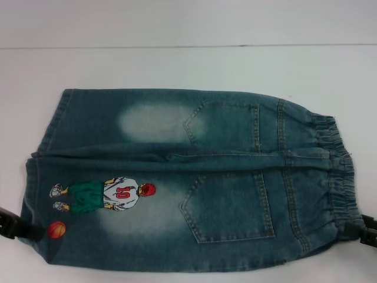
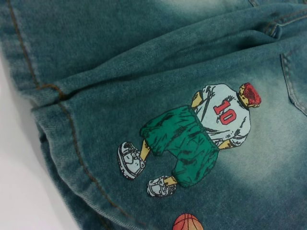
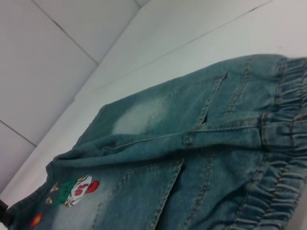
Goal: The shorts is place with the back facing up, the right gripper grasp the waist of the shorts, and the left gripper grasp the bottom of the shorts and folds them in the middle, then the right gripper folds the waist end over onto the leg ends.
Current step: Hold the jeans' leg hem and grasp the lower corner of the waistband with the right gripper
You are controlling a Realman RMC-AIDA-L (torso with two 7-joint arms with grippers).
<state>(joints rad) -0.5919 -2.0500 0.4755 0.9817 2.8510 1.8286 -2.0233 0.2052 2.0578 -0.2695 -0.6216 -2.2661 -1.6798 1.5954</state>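
The blue denim shorts (image 1: 177, 177) lie flat on the white table, back up, both back pockets showing. The ruched waist (image 1: 339, 171) is at the right and the leg ends (image 1: 44, 177) at the left. The near leg carries the cartoon figure (image 1: 112, 194) and an orange ball (image 1: 56, 229). My left gripper (image 1: 13, 225) touches the near leg hem beside the ball. My right gripper (image 1: 360, 231) sits at the near corner of the waist. The left wrist view looks closely at the figure (image 2: 201, 134) and the stitched hem (image 2: 72, 148). The right wrist view shows the waist (image 3: 283, 158) close up.
The white table (image 1: 177, 65) stretches beyond the shorts to its far edge (image 1: 188, 46), with a pale wall behind. A crease runs along the middle seam (image 1: 224, 156) between the two legs.
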